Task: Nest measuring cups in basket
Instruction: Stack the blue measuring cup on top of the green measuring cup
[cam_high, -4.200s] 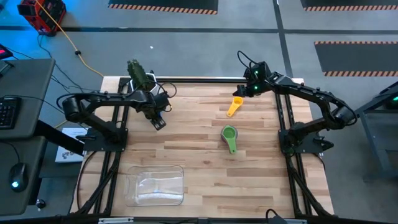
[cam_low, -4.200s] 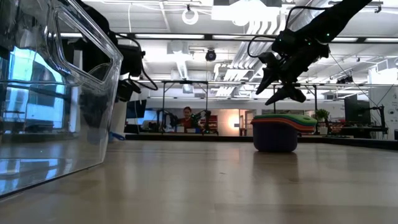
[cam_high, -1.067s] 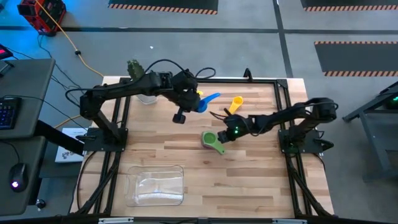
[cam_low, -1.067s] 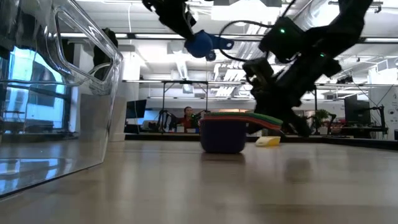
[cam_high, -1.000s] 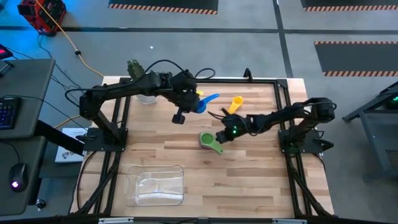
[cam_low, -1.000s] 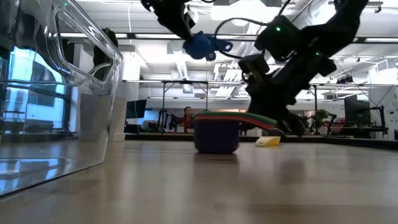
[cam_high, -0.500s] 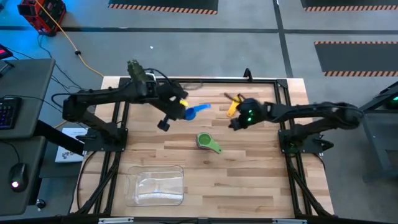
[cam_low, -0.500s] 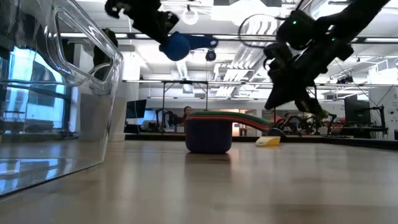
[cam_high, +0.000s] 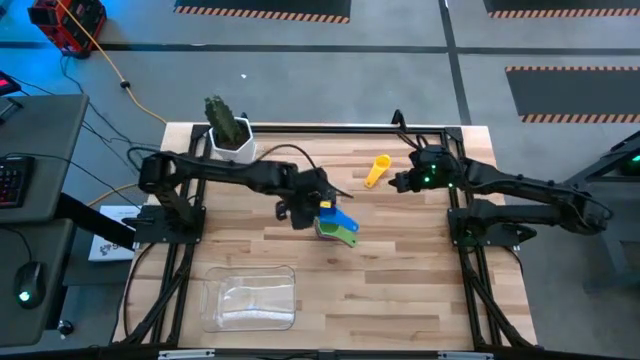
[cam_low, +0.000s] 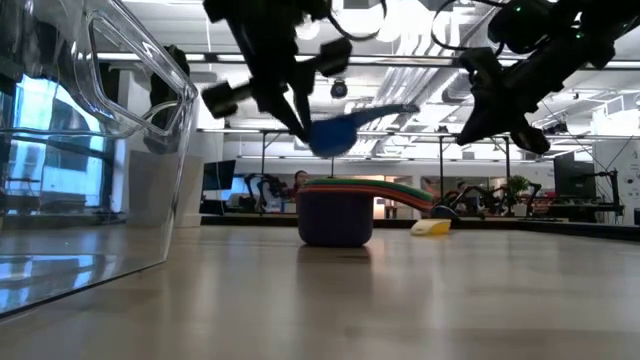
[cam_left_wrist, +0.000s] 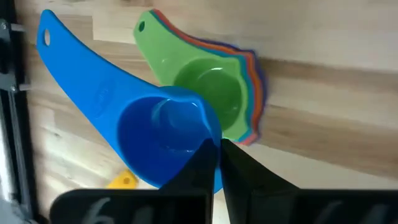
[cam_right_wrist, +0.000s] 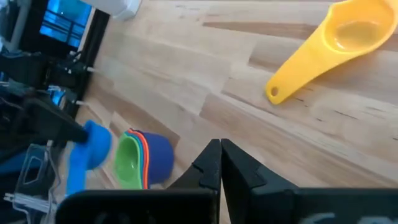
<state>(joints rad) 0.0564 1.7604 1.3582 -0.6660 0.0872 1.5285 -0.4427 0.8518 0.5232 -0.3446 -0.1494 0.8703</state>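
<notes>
1. Left gripper (cam_left_wrist: 214, 146) pinches the blue cup (cam_left_wrist: 161, 134) just above the nested stack (cam_high: 335, 229) mid-desk.
2. Right gripper (cam_right_wrist: 219, 149), closed and empty, hovers near the yellow cup (cam_high: 377, 170).
3. Released tilted, the blue cup could slip off.
4. Basket (cam_high: 250, 297) sits well apart.

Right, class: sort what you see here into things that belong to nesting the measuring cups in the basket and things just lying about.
Belongs to the job:
- blue cup, held in the left claw
- stack of nested cups, green on top
- yellow cup
- clear basket

Just lying about:
- cactus pot
- the right claw, shut and empty
</notes>
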